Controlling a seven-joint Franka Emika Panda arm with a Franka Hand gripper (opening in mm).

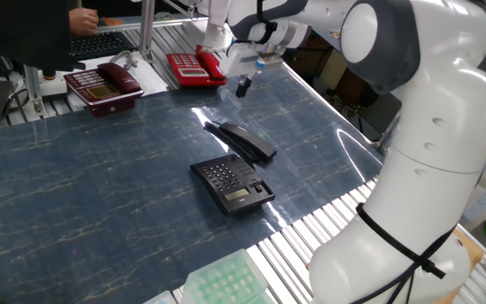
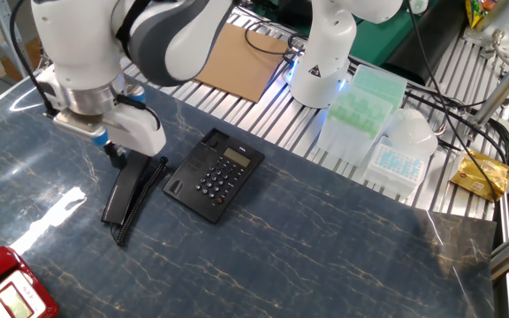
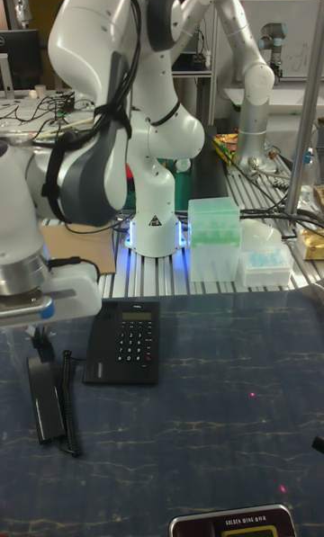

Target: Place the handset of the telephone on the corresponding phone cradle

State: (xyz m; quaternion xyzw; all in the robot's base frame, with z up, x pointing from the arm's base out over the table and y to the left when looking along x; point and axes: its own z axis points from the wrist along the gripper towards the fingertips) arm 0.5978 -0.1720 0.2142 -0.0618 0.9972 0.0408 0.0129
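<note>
The black handset (image 1: 241, 140) lies flat on the table beside the black telephone (image 1: 233, 185), off its base, with its coiled cord alongside. In the other fixed view the handset (image 2: 127, 192) is beside the telephone (image 2: 213, 174), whose phone cradle (image 2: 186, 165) strip is bare. My gripper (image 2: 116, 158) hangs over the handset's far end, its fingers close together and holding nothing. The tall fixed view shows the gripper (image 3: 40, 343) just above the handset (image 3: 45, 397), beside the telephone (image 3: 123, 342).
A dark red phone (image 1: 104, 85) and a bright red phone (image 1: 194, 67) sit at the far table edge. A person's hand (image 1: 83, 19) is behind them. Green and white tip boxes (image 2: 360, 99) stand on the slatted rim by the arm's base (image 2: 318, 75).
</note>
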